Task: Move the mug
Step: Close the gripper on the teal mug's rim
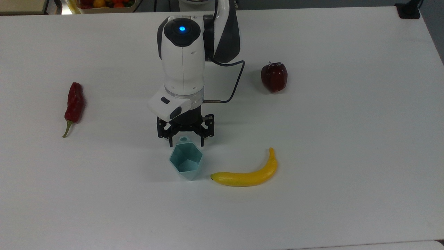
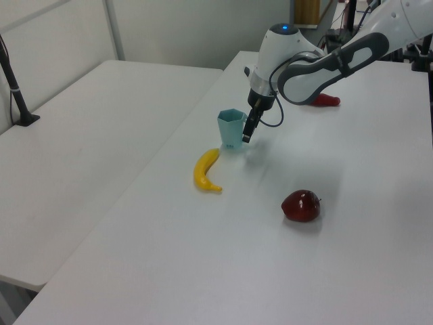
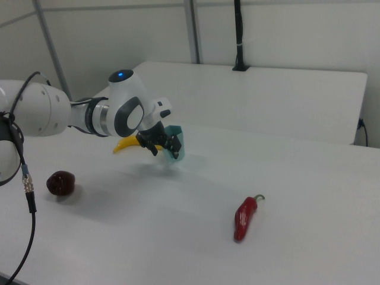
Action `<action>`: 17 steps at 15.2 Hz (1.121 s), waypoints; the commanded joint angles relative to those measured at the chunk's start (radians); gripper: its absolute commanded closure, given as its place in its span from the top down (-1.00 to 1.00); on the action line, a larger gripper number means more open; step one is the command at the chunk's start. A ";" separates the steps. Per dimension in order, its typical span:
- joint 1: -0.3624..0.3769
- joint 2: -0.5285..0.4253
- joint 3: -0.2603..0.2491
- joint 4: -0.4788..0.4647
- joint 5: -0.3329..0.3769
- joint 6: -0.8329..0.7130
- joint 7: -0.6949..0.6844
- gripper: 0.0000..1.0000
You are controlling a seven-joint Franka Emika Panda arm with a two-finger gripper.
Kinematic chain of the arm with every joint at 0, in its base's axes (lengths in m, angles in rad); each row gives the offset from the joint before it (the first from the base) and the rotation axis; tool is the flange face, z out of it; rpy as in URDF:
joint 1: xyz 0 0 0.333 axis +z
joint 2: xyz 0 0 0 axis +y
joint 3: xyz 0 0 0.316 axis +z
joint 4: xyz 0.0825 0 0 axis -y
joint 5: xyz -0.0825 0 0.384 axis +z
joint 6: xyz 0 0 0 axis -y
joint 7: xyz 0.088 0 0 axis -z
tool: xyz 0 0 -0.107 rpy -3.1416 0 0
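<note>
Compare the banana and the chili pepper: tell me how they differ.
The banana is yellow; the chili pepper is dark red with a green stem. The banana curves in a long arc; the chili pepper is nearly straight and shorter. The banana lies beside the mug; the chili pepper lies alone near the top view's left. Both lie flat on the white table, untouched by the gripper.

In the right view, the gripper covers part of the mug and part of the banana behind it. In the left view the arm hides part of the chili beyond the fingers. Whether the fingers touch the mug's handle between them cannot be told.
</note>
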 commanded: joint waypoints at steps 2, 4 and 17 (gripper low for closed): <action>0.009 0.008 -0.010 0.018 -0.027 0.015 0.032 0.12; 0.010 -0.001 -0.010 0.016 -0.040 0.012 0.032 -0.31; 0.000 -0.240 -0.017 -0.097 -0.043 -0.141 0.084 -1.00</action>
